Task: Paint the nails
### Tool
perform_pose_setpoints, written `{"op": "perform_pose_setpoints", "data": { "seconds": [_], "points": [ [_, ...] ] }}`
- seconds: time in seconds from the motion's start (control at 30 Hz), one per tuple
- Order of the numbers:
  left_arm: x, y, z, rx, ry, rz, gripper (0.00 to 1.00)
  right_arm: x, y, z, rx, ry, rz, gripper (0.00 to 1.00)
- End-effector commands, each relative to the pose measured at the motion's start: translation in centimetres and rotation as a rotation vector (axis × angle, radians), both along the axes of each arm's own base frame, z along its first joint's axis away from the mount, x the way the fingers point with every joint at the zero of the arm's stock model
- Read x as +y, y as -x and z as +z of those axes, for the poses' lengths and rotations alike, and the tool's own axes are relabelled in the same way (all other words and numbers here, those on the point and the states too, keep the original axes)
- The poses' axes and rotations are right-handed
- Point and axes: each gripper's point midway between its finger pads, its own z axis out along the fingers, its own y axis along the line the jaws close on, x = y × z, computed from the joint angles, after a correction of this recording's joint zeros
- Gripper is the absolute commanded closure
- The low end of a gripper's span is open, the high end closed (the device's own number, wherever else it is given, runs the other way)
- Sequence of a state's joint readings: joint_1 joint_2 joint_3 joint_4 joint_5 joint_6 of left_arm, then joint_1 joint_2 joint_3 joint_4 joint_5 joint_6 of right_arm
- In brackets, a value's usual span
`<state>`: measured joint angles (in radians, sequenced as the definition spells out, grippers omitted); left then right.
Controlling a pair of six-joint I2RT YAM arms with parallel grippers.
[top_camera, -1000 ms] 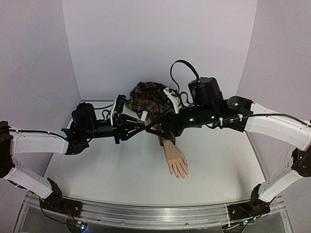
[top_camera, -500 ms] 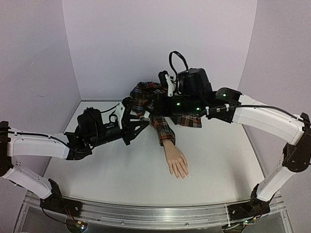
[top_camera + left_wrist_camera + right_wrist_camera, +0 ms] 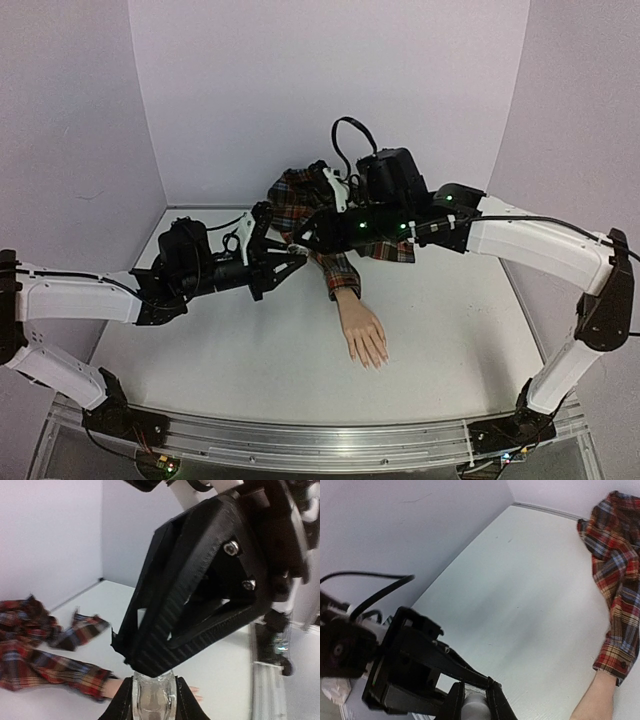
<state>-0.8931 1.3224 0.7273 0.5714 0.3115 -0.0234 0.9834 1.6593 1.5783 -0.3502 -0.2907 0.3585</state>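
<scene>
The pale mannequin hand [image 3: 362, 335] lies palm down mid-table, reaching out of a red-blue plaid sleeve [image 3: 335, 270]; its nails at the fingertips [image 3: 372, 360] are too small to make out. My left gripper [image 3: 292, 260] is shut on a small clear glass bottle [image 3: 155, 700], held above the table left of the sleeve. My right gripper [image 3: 475, 690] meets it tip to tip and is shut on the bottle's white cap [image 3: 476, 711]. In the left wrist view the right gripper's black fingers [image 3: 165, 645] cover the bottle's top.
The rest of the plaid shirt [image 3: 300, 195] is bunched at the back wall behind the grippers. White walls close in the table on the left, back and right. A metal rail [image 3: 320, 440] runs along the near edge.
My right arm shifted a little left and back to the bottle's top and its jaws closed on the cap. My left gripper kept its grip and shifted slightly right.
</scene>
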Motion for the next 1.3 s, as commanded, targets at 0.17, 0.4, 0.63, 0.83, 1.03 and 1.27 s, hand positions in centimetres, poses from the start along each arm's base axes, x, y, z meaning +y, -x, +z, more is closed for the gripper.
{"op": "perform_pose_setpoints", "data": {
  "seconds": [0.17, 0.4, 0.63, 0.83, 1.03, 1.27],
  "points": [
    [0.9, 8.0, 5.5, 0.132, 0.146, -0.709, 1.0, -1.7, 11.4, 2.2, -0.131, -0.142, 0.687, 0.99],
    [1.1, 1.0, 4.4, 0.006, 0.12, -0.174, 1.0, -4.8, 3.9, 3.7, -0.179, -0.081, 0.16, 0.35],
    [0.7, -1.3, 3.5, -0.085, 0.044, 0.079, 1.0, -4.7, 0.6, 3.8, -0.03, -0.149, -0.123, 0.26],
    [0.2, -1.7, 3.4, -0.11, 0.041, 0.147, 1.0, -2.7, -0.7, 2.8, 0.056, -0.158, -0.19, 0.39],
    [-0.2, -1.3, 3.2, -0.098, 0.044, 0.129, 1.0, -1.4, -1.7, 2.5, 0.071, -0.15, -0.211, 0.53],
    [-0.3, -1.6, 2.6, -0.091, 0.022, 0.144, 1.0, -1.4, -1.7, 3.1, 0.054, -0.144, -0.214, 0.44]
  ]
}}
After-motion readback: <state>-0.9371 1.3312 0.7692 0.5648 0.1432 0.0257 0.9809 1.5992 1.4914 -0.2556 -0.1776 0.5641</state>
